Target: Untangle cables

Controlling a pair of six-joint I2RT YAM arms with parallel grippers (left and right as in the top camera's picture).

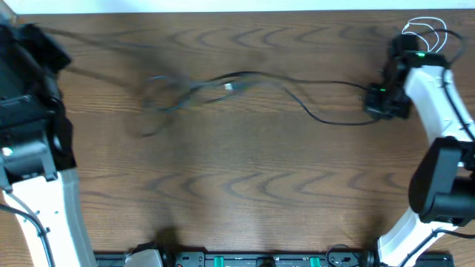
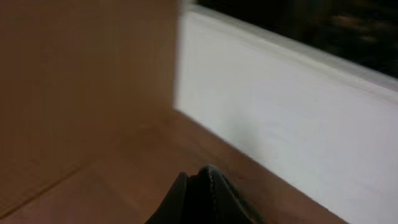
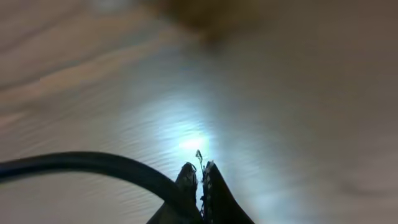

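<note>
Two cables [image 1: 178, 93] sit tangled on the counter [image 1: 237, 193]. My right fingers [image 3: 194, 177] are clamped on the black cable [image 3: 81, 163], probably to drag it clear of the knot. My left fingers [image 2: 199, 186] are closed on a black cable.

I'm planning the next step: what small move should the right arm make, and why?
Probably pull slightly rightward. The right gripper is shut on the black cable, which runs left into loose loops beside the white plug; a gentle tug may draw it free.
</note>
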